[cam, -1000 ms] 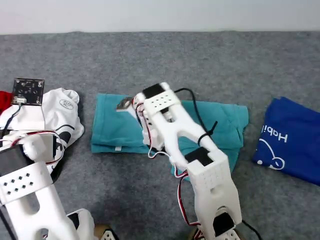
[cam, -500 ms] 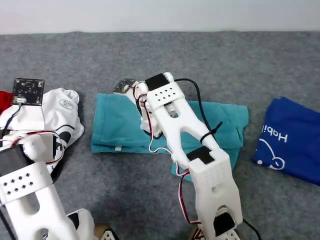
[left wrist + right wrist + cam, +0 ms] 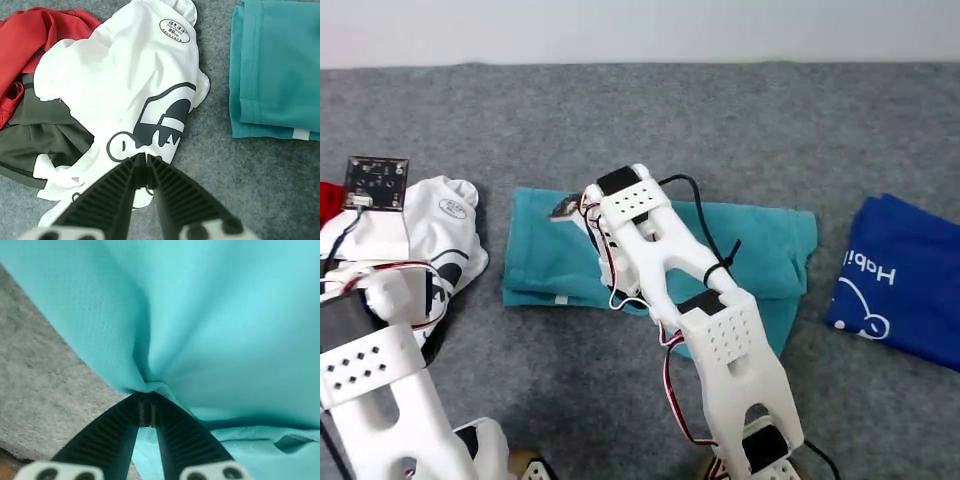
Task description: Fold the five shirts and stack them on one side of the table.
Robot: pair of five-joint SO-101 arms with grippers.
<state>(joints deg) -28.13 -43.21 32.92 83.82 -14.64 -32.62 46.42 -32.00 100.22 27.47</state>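
A teal shirt [image 3: 545, 250] lies partly folded mid-table, and my right arm [image 3: 640, 215] stretches over it. The right wrist view shows my right gripper [image 3: 147, 395] shut on a pinched fold of the teal shirt [image 3: 225, 315], with grey table surface beside it. At the left edge, a white shirt [image 3: 445, 225] with a black print sits under my left arm [image 3: 370, 350]. My left gripper [image 3: 145, 162] is shut with nothing in it, well above the white shirt [image 3: 125, 90]. A red shirt [image 3: 40, 30] and a dark olive shirt [image 3: 40, 135] lie crumpled under the white one.
A blue shirt [image 3: 905, 275] with white print lies at the right edge. The teal shirt's folded hem [image 3: 280, 75] is close to the white shirt. Bare grey felt [image 3: 720, 120] runs along the far side, below a white wall.
My right arm's wrist swung toward the far side, then came back down and left over the teal shirt, dragging fabric. The left arm has kept still.
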